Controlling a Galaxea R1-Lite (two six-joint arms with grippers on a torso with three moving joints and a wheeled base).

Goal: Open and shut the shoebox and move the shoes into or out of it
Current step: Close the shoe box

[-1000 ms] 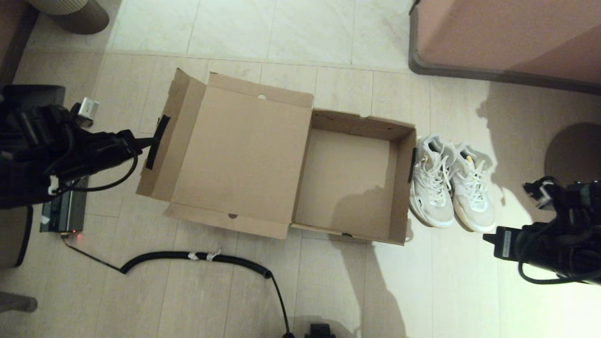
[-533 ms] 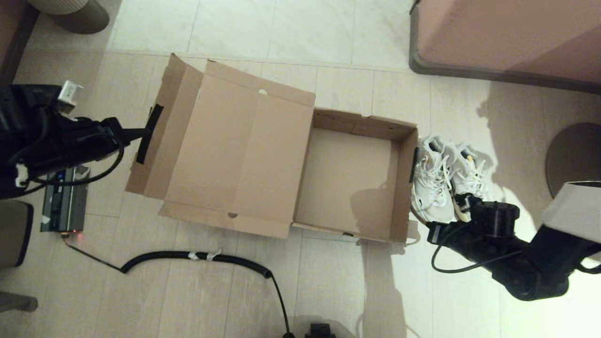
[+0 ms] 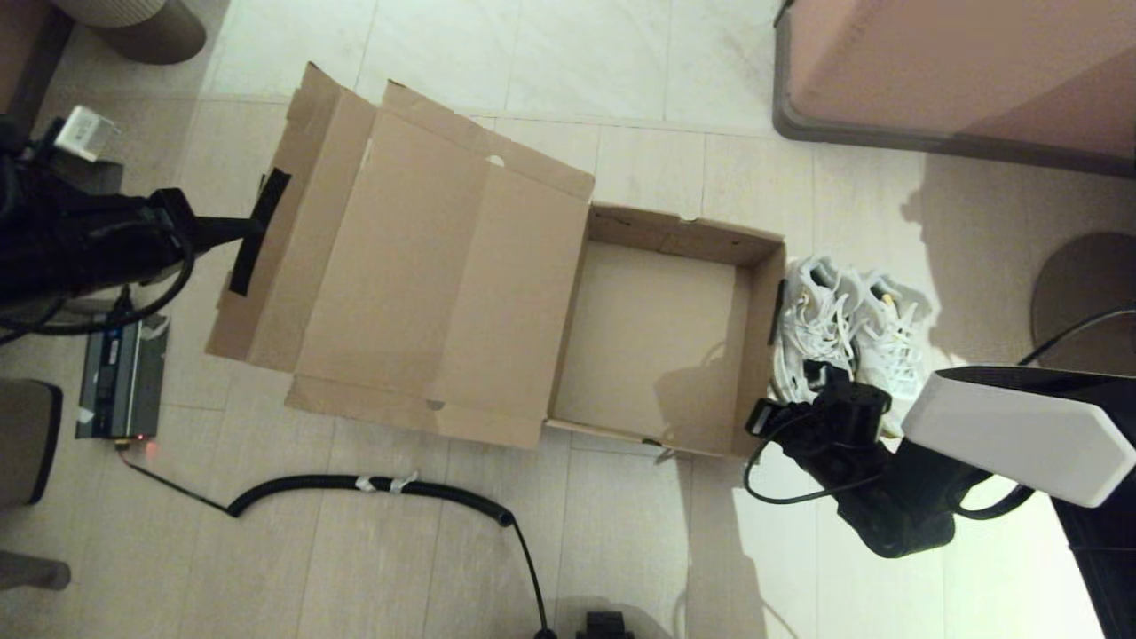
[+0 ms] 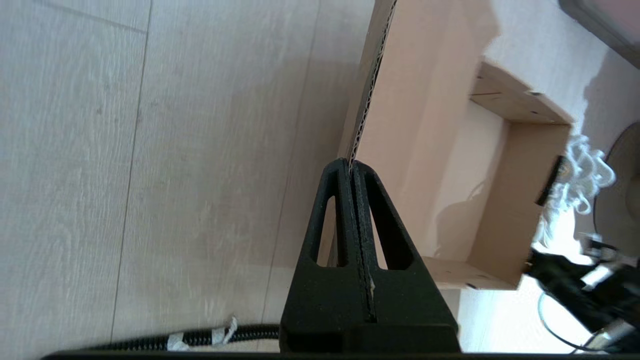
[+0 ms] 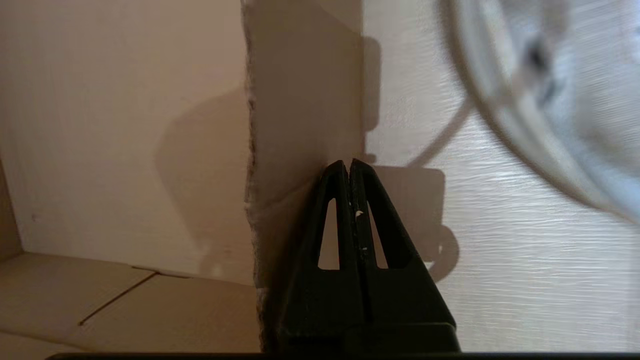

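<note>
The brown shoebox [image 3: 683, 226] lies open and empty on the floor. Its hinged lid [image 3: 426, 266] slopes up to the left. My left gripper [image 3: 257, 226] is shut on the lid's outer flap by the dark tape strip; the left wrist view shows the cardboard edge [image 4: 367, 95] pinched in my left gripper [image 4: 350, 167]. The white shoes [image 3: 839, 319] stand side by side just right of the box. My right gripper [image 3: 768, 417] is low at the box's near right corner, in front of the shoes. It is shut on nothing, my right gripper [image 5: 348, 162] hanging just outside the box wall [image 5: 305, 100].
A black coiled cable [image 3: 373, 486] runs across the floor in front of the box. A black device with a red light [image 3: 120, 382] sits at the left. A pink-brown furniture base [image 3: 958, 71] fills the back right, with a round dark base [image 3: 1083, 293] to the right of the shoes.
My left gripper has risen and pulled back, lifting the lid's outer edge. My right arm has swung in from the far right to the box's near right corner.
</note>
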